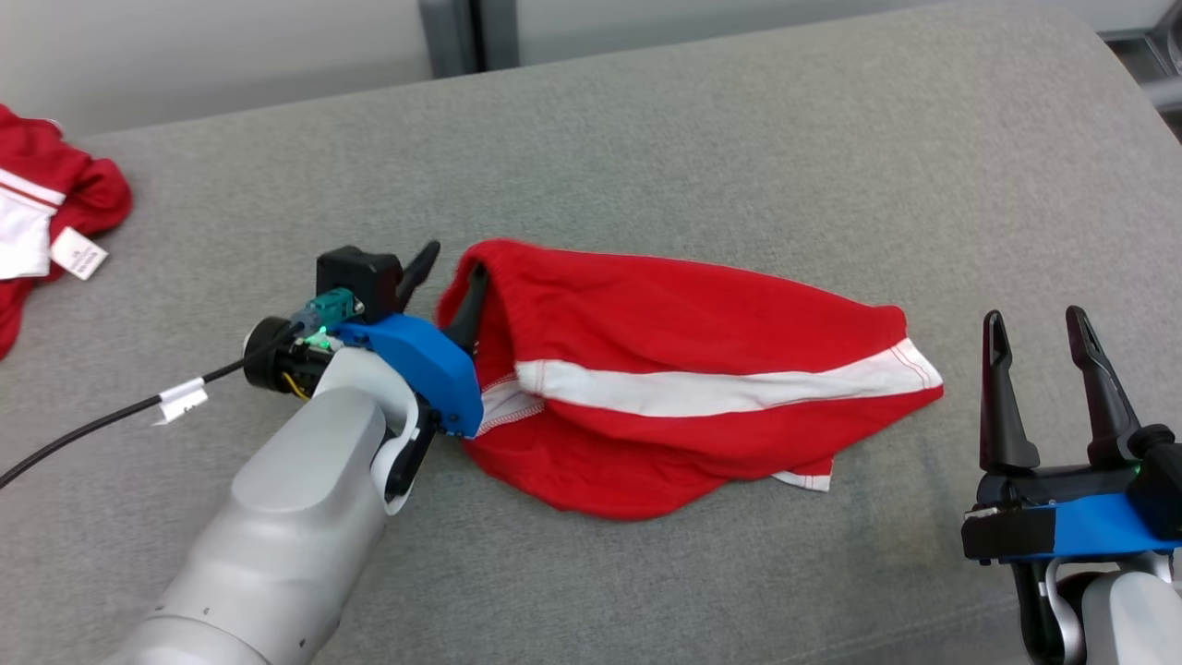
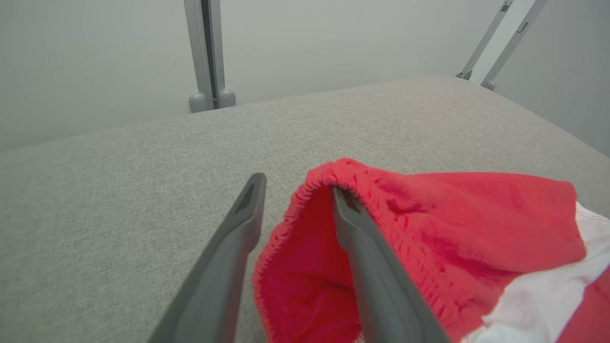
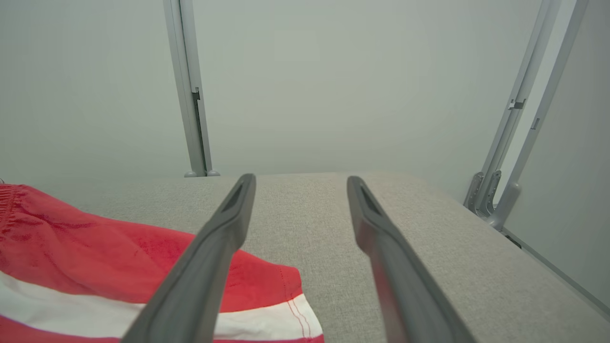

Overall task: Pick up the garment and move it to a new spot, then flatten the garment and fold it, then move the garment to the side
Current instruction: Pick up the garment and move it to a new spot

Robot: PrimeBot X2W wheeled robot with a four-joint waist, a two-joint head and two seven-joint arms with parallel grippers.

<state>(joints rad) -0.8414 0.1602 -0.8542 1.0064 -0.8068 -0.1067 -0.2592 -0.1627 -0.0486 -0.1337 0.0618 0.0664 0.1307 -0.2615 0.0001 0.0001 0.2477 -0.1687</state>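
Since the red shorts [image 1: 683, 369] lie left-right, each end has an arm: left gripper [image 1: 456, 259] straddles the waistband, jaws parted, unclamped. Right gripper [image 1: 1034, 317] spread wide, empty, near the leg hem.

Looks like soft, matt knit cloth on the red garment [image 1: 683, 314], puckered at the elastic hem. Reads as grey woven fabric, matt and faintly rough, on the cushion [image 1: 646, 139]. Shows smooth, matt dark plastic on the fingers [image 2: 224, 267] of the left gripper [image 1: 456, 260], satin pale shell on the forearm [image 1: 295, 499].
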